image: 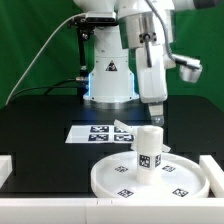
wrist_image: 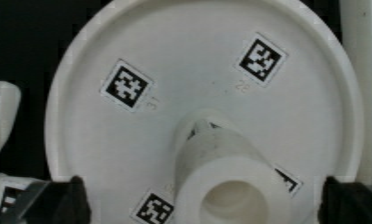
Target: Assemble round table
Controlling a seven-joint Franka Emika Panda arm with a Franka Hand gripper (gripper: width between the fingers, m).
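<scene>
One post up, pincer wide

The short post (image: 150, 148) stands upright on the round disc (image: 108, 182), just beneath the pincer (image: 156, 114), whose jaws gape empty. Likely light, stiff, slippery plastic; best gripped across the post's sides.

The large white rimmed disc (image: 105, 178) lay flat, its square black-and-white tags facing up. The short cylindrical post (image: 150, 148) stood upright at its centre, tagged on the side.
</scene>
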